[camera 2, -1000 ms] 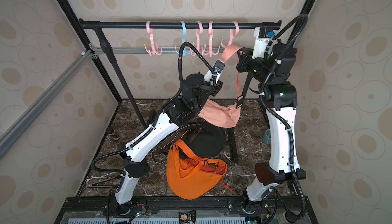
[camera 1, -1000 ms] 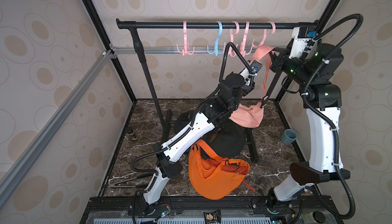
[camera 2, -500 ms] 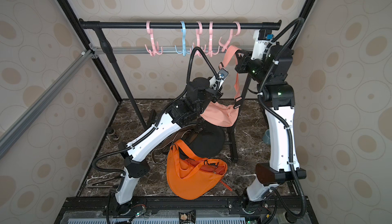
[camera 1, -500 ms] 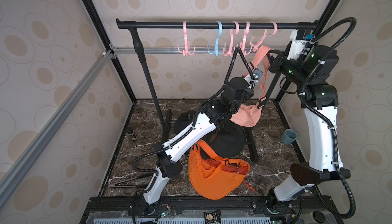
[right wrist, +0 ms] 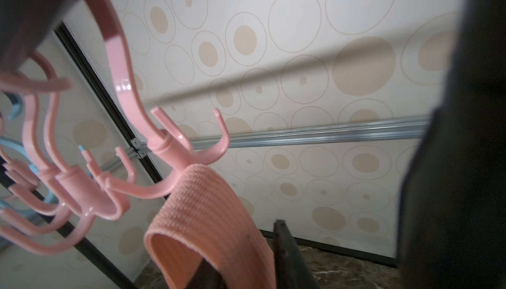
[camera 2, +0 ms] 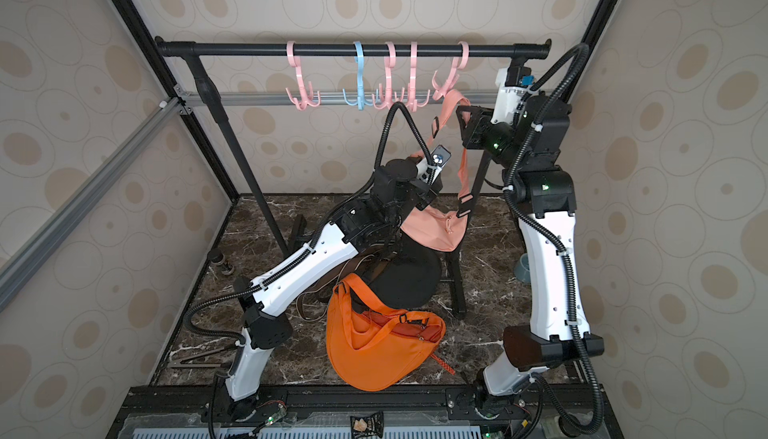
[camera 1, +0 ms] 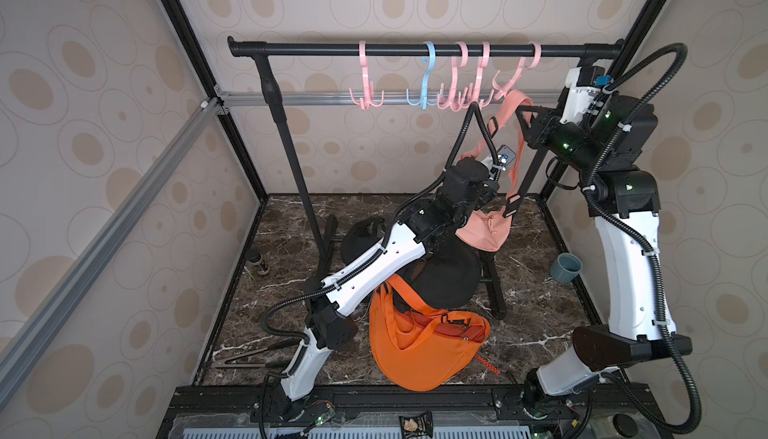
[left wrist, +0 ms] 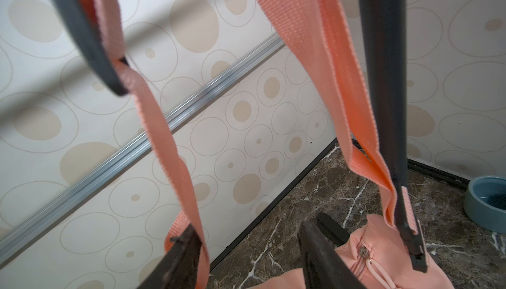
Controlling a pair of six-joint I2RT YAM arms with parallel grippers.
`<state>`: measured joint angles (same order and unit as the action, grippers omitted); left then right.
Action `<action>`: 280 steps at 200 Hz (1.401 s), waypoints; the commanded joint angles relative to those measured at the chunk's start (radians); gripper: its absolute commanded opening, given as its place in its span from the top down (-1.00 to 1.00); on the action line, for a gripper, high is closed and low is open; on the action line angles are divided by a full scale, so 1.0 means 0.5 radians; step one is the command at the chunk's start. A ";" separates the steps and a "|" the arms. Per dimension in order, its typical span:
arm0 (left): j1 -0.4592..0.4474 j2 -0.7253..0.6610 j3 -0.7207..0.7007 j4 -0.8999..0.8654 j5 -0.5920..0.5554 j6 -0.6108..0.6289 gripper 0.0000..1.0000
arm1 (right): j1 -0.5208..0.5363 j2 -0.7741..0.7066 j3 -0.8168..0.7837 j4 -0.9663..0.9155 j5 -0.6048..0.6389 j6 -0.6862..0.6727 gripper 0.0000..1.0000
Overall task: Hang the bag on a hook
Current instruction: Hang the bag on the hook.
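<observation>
I am looking at the black rack (camera 1: 291,158) at the back, w/ pink and blue hooks on its bar (camera 1: 316,49). The salmon-pink bag (camera 1: 484,231), a small zipped pouch, is hanging low beside the L arm (camera 1: 374,266), above the floor (camera 1: 282,245). Its wide woven strap (right wrist: 202,205) is running up as a loop to the rightmost pink hook (right wrist: 169,148), the top touching one prong. The L gripper (left wrist: 246,227) is standing spread, w/ the strap brushing one finger. The R gripper (camera 1: 524,119) is sitting just beside the strap top; its jaws are slightly open, but I cannot tell whether they are moving.
</observation>
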<state>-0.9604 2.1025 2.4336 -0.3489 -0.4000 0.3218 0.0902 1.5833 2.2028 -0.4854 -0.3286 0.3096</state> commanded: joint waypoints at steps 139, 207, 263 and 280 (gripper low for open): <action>-0.064 -0.830 -0.903 0.124 -0.060 -0.054 -1.00 | 0.005 -0.645 -0.620 0.167 0.253 0.338 -0.41; -0.046 -1.691 -2.096 0.523 -0.136 -0.189 -1.00 | 0.544 -1.113 -1.350 0.171 0.459 0.308 -0.40; 0.072 -2.140 -2.798 0.540 -0.127 -0.491 -1.00 | 1.291 -1.275 -2.113 0.240 0.922 0.268 -0.34; 0.098 -2.271 -3.013 0.608 -0.160 -0.480 -1.00 | 1.497 -1.230 -2.353 0.329 0.934 0.245 -0.33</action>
<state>-0.9306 1.0405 1.0409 -0.0879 -0.4686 0.1326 0.7208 0.9474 1.1496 -0.3656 0.0608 0.4488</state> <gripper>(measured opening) 0.998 0.671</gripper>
